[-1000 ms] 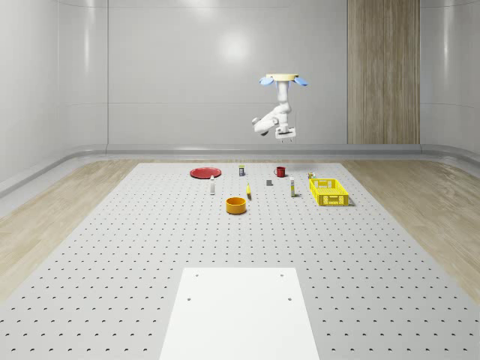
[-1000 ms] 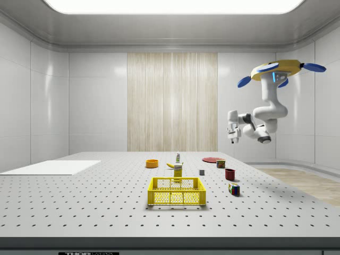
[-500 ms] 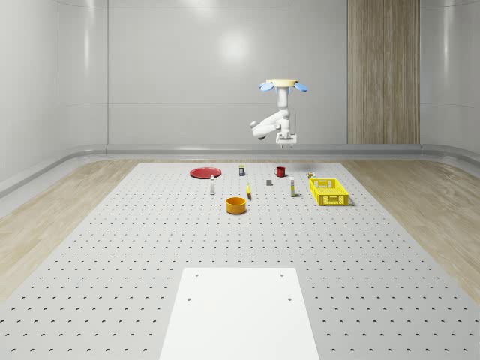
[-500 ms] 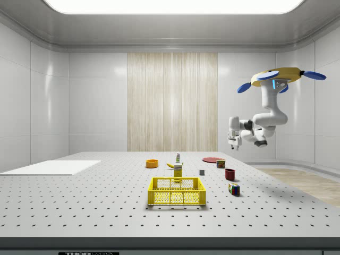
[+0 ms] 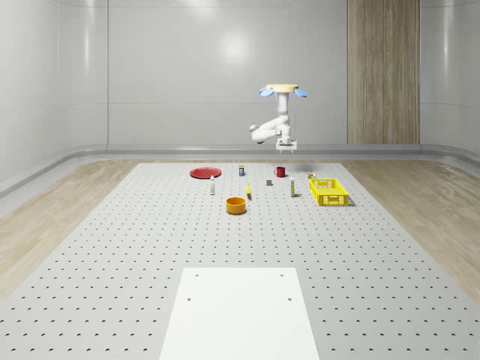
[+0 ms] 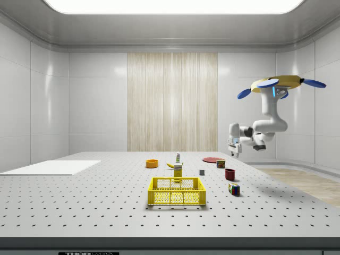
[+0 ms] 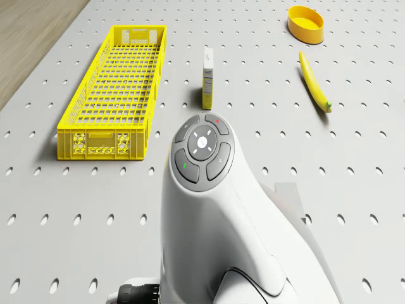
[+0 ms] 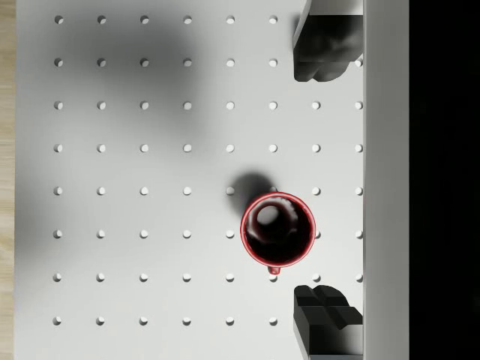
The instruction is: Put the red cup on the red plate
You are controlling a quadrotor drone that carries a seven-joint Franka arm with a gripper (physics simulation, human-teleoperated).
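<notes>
Lower than a moment ago, our spread hand (image 8: 322, 180) hovers above the red cup (image 8: 277, 229), lining up a grasp.

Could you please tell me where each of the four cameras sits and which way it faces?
Whole-scene view: high at the table's near end, facing the far wall; hovering drone and pincer show.
Side view: beside the table, level; drone above the red cup.
Drone view: on the drone's body, facing down; arm, yellow crate.
Wrist view: straight down; open pincer fingers.
Shared: side and wrist views both show the cup.
</notes>
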